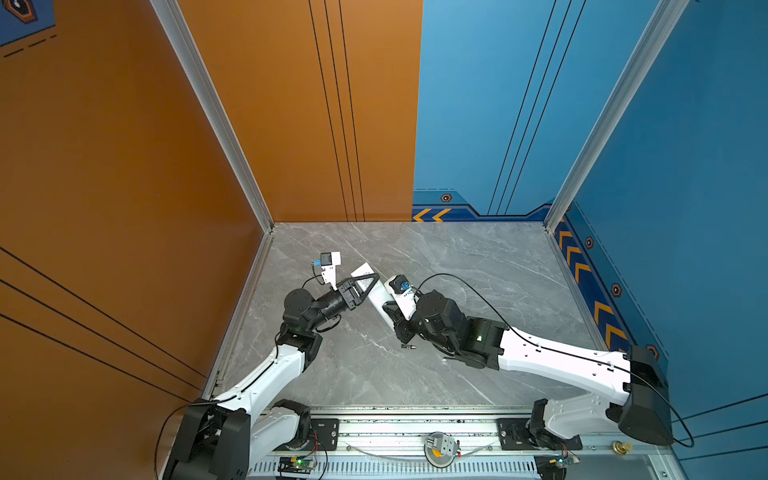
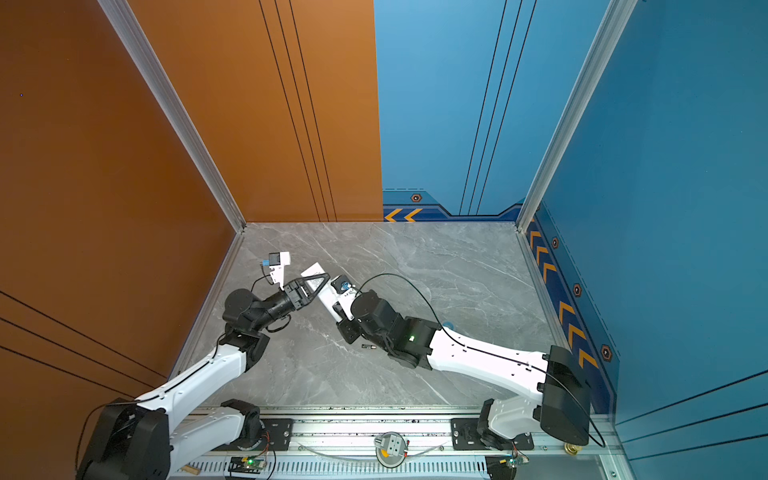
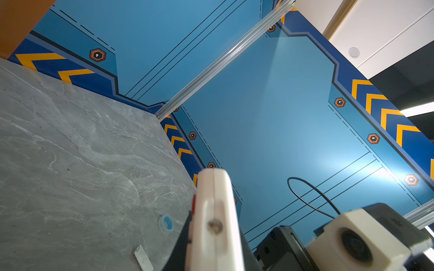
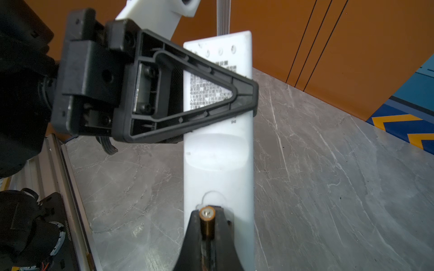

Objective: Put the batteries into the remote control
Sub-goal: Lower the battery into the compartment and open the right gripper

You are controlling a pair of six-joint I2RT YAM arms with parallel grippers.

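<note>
The remote control is a slim white bar held off the table, with my left gripper shut across its upper half. In the right wrist view its plain back faces me, printed text near the far end. My right gripper is shut on a battery, gold end forward, at the notch in the remote's back. In the left wrist view the remote shows end-on between the dark fingers. A second battery lies on the table beside the right arm.
A small flat white cover piece and a clear ring with a blue centre lie on the grey marble table. Orange and blue walls enclose three sides. The arms' base rail runs along the front edge.
</note>
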